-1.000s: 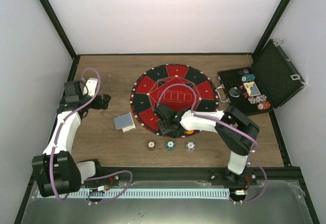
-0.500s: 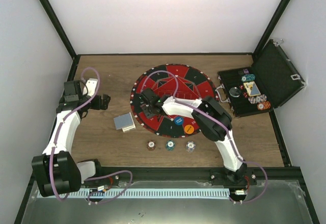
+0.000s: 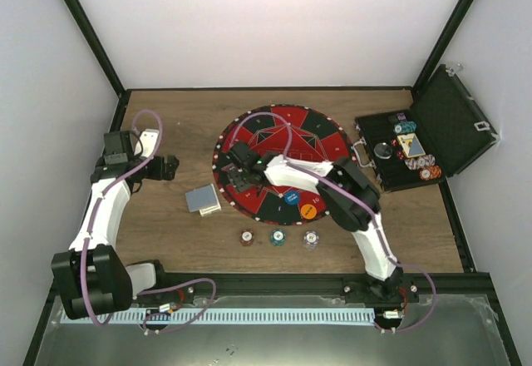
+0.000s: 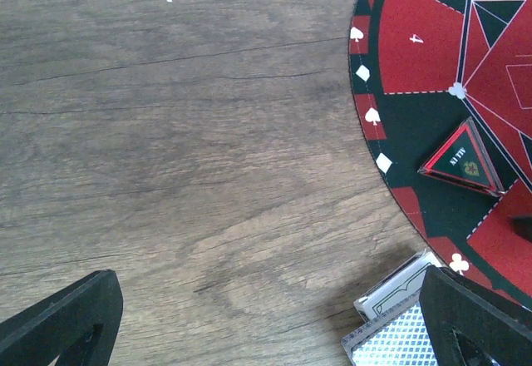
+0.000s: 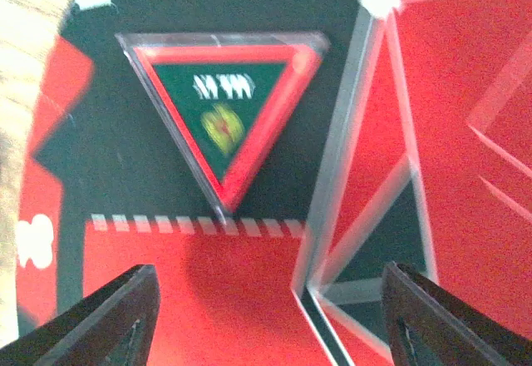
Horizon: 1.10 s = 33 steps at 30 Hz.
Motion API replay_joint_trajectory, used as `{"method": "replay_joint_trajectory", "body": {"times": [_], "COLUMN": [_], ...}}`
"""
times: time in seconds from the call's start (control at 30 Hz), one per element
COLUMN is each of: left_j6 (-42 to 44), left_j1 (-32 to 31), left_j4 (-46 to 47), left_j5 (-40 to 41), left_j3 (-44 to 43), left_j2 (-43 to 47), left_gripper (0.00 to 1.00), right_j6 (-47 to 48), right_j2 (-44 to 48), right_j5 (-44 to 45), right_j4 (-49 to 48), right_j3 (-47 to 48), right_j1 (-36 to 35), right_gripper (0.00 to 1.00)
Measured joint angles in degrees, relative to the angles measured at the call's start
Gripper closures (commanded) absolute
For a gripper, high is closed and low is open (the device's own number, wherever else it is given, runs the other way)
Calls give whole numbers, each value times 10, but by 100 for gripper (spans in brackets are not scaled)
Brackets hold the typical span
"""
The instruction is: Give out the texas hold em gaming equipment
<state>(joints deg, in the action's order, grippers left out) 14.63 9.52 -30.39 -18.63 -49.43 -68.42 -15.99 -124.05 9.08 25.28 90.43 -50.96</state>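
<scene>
Your right fingers hang parted and empty above the triangular marker; left fingers gape, empty. The card deck looks light, slick: pinch its long edges.

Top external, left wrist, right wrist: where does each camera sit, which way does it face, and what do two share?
Top external: high behind left arm and right arm, both seen, looking down on table, mat.
Left wrist: over table, facing mat edge and cards; open left pincer below.
Right wrist: close over mat; open right pincer below.
Shared: both wrists show the triangular marker.
</scene>
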Motion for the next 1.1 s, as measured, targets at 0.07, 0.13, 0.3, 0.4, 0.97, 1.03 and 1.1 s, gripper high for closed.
{"method": "replay_joint_trajectory", "body": {"times": [0.07, 0.13, 0.3, 0.4, 0.97, 1.03, 1.1], "left_j6": [4, 5, 6, 6, 8, 9, 9], "left_j1": [0, 2, 3, 3, 3, 3, 3], "left_j4": [-3, -6, -15, -18, -49, -53, -54], "left_j5": [-1, -1, -9, -14, -78, -86, -89], "left_j3": [-2, -3, -7, -10, -28, -30, -31], "left_j2": [0, 0, 0, 0, 23, 24, 23], "left_gripper": [0, 0, 0, 0, 0, 0, 0], "right_j6": [-11, -22, -53, -70, -85, -80, -75], "right_j2": [54, 114, 252, 298, 302, 294, 286], "right_j5": [6, 16, 30, 30, 28, 24, 21], "right_j4": [4, 13, 13, 15, -3, -9, -14], "right_j3": [-58, -111, -240, -320, -407, -404, -396], "right_j1": [0, 1, 11, 23, 46, 50, 52], "right_gripper": [20, 20, 21, 22, 47, 51, 56]}}
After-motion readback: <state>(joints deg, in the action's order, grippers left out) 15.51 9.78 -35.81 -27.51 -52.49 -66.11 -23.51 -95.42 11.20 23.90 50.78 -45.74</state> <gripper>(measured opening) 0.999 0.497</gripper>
